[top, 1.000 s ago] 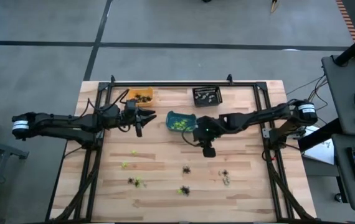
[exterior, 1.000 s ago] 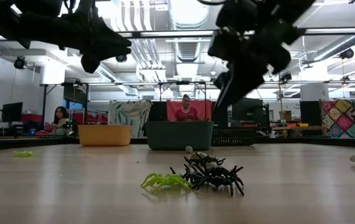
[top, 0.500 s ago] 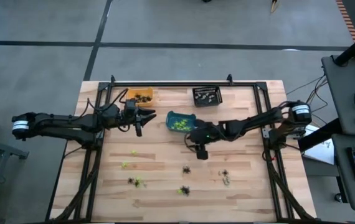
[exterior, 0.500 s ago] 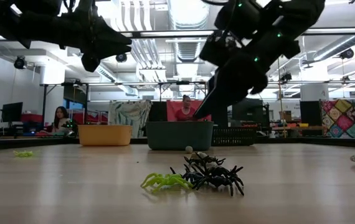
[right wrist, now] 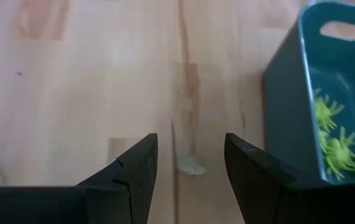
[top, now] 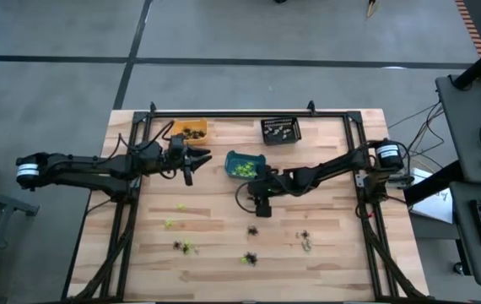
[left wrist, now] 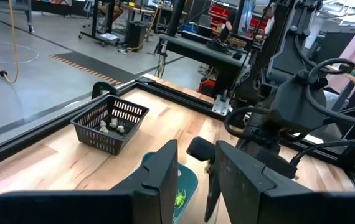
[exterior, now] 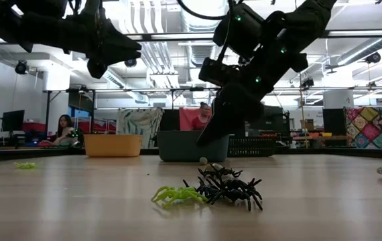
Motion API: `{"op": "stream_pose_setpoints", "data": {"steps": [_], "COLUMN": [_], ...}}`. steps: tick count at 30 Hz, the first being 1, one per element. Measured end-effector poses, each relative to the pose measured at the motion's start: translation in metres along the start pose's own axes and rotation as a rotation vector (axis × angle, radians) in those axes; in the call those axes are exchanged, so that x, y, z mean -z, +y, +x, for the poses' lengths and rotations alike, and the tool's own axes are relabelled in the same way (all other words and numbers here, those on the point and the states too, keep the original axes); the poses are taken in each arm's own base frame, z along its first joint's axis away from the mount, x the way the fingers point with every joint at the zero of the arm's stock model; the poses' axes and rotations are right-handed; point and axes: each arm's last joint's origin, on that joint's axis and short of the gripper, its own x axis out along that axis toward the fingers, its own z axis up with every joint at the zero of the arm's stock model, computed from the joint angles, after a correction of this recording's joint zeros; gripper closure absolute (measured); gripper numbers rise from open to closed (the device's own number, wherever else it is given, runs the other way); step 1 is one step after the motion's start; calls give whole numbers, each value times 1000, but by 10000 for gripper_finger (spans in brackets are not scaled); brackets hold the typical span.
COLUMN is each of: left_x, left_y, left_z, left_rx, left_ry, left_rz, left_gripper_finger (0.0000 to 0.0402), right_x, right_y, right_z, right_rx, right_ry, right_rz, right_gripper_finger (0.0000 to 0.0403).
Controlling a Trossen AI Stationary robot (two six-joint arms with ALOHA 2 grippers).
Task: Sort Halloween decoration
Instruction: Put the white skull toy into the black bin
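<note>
Wooden tabletop [top: 224,211] carried green and black spider trinkets [top: 249,257] scattered toward its near edge, with more in the teal bin [top: 242,163] near the far edge. Right gripper [right wrist: 187,163] hung spread and empty over a pale trinket [right wrist: 192,166] beside that bin. Left gripper [top: 188,176] hovered by the orange bin [top: 187,129], fingers parted, holding nothing.

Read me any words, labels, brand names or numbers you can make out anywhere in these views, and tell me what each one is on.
None can be read. The orange bin, teal bin, black basket, wooden table and both arms show no lettering. The room behind, in the low view, shows no readable sign.
</note>
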Motion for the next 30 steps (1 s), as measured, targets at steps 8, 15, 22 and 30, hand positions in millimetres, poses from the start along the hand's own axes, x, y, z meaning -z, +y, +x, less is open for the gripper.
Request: {"op": "stream_pose_setpoints", "data": {"steps": [8, 15, 22, 30], "left_x": [1, 1, 1, 1], "left_y": [0, 0, 0, 0], "left_z": [0, 0, 0, 0], "left_rx": [-4, -3, -3, 3], "left_ry": [12, 11, 10, 11], "left_rz": [11, 12, 12, 0], "left_gripper_finger": [310, 310, 310, 310], "right_x": [8, 9, 19, 20], "right_y": [1, 1, 5, 8], "right_z": [1, 1, 18, 26], "right_rx": [28, 29, 26, 41], "right_ry": [56, 50, 69, 72], "right_rz": [9, 11, 19, 26], "right_gripper_finger": [227, 227, 227, 232]}}
